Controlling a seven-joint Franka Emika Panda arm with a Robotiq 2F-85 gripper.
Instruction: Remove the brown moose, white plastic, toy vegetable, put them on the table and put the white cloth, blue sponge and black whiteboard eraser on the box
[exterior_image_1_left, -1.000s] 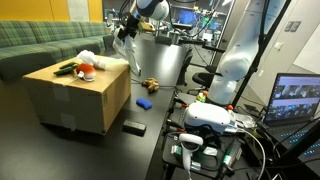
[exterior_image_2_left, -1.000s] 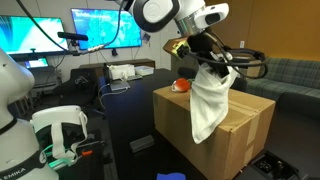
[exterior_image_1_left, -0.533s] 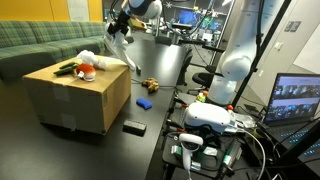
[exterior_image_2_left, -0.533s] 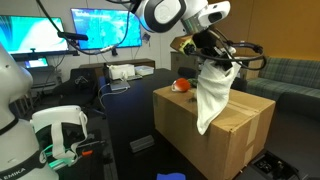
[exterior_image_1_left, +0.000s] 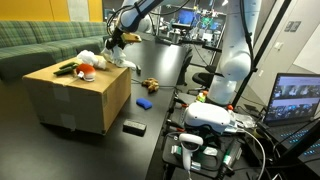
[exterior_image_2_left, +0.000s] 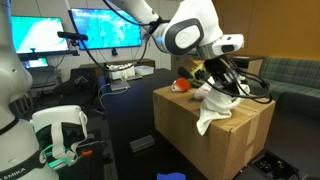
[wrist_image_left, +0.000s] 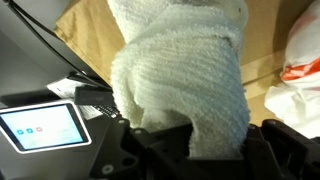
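In both exterior views my gripper (exterior_image_1_left: 118, 43) (exterior_image_2_left: 216, 84) is shut on the white cloth (exterior_image_1_left: 126, 59) (exterior_image_2_left: 211, 109). The cloth hangs over the top edge of the tan cardboard box (exterior_image_1_left: 75, 98) (exterior_image_2_left: 222, 138) and drapes onto it. The wrist view shows the cloth (wrist_image_left: 180, 70) bunched between the black fingers of my gripper (wrist_image_left: 215, 140). The toy vegetable (exterior_image_1_left: 86, 70) (exterior_image_2_left: 181, 86) and the white plastic (exterior_image_1_left: 88, 57) (wrist_image_left: 300, 65) lie on the box top. On the black table (exterior_image_1_left: 150, 135) lie the brown moose (exterior_image_1_left: 150, 85), the blue sponge (exterior_image_1_left: 144, 101) and the black whiteboard eraser (exterior_image_1_left: 133, 127).
A green sofa (exterior_image_1_left: 40, 40) stands behind the box. A white headset (exterior_image_1_left: 215, 118), cables and a laptop (exterior_image_1_left: 298, 98) crowd the table's right side beside a white robot base (exterior_image_1_left: 235, 60). Monitors (exterior_image_2_left: 105, 28) and a white device (exterior_image_2_left: 60, 130) stand to the left in an exterior view.
My gripper has moved down and over toward the box with the cloth. The cloth hung free beside the box before; now its lower part rests on the box's top edge.
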